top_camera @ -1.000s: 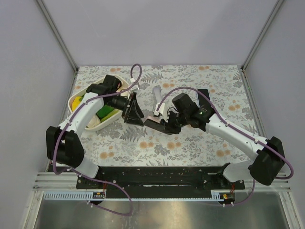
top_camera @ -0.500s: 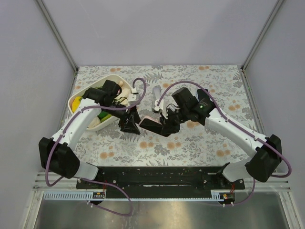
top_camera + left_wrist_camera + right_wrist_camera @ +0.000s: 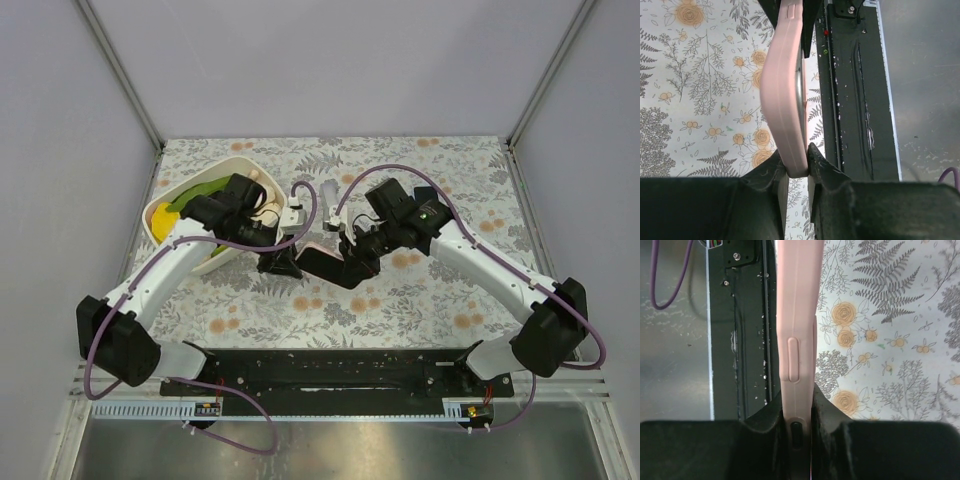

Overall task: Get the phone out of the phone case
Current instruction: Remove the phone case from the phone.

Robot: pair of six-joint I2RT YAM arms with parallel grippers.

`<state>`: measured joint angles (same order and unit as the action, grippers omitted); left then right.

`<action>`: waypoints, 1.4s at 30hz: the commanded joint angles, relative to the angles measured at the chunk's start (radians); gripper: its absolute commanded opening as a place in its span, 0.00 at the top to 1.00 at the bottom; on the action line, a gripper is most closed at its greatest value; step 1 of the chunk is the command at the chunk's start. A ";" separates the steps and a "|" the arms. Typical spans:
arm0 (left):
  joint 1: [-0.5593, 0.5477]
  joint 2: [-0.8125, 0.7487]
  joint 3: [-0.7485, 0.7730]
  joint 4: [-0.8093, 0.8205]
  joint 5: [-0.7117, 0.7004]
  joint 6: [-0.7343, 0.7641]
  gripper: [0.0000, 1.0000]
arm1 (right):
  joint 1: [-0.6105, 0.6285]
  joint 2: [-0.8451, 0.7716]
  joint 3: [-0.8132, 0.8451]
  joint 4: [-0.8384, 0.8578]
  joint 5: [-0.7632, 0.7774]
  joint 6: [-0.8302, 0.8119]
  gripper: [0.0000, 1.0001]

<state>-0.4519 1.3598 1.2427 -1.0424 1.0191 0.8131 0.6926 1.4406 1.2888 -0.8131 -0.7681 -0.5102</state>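
The phone [image 3: 322, 263], dark face up, sits in a pink phone case [image 3: 786, 95] and hangs above the middle of the floral table, held from both ends. My left gripper [image 3: 284, 263] is shut on the case's left end; the left wrist view has its fingertips [image 3: 797, 172] pinching the rounded pink corner. My right gripper [image 3: 357, 264] is shut on the opposite end, jaws pressed flat against the case [image 3: 797, 315] around a side button. In the right wrist view that gripper [image 3: 799, 412] hides the end of the case it holds.
A white bowl [image 3: 162, 212] with yellow and green items stands at the back left, right behind the left arm. A small grey-white object [image 3: 328, 203] lies on the table behind the phone. The black base rail [image 3: 330, 370] runs along the near edge.
My left gripper swung in from the left, open, reached the case's left end and closed on it. The right gripper kept its grip and shifted the phone slightly.
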 commanded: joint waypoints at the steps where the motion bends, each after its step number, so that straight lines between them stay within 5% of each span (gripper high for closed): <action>1: -0.011 -0.053 -0.008 0.025 -0.013 0.023 0.88 | -0.021 0.000 0.056 0.005 -0.097 -0.021 1.00; 4: -0.021 -0.070 -0.015 0.048 -0.011 0.017 1.00 | -0.019 0.012 0.061 -0.012 -0.111 -0.033 1.00; 42: -0.286 -0.200 -0.109 0.372 -0.243 0.186 1.00 | -0.045 0.193 0.194 -0.296 -0.353 -0.208 1.00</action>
<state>-0.6655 1.1923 1.1267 -0.9203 0.7502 0.8619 0.6476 1.5970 1.4086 -1.1473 -0.9550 -0.7944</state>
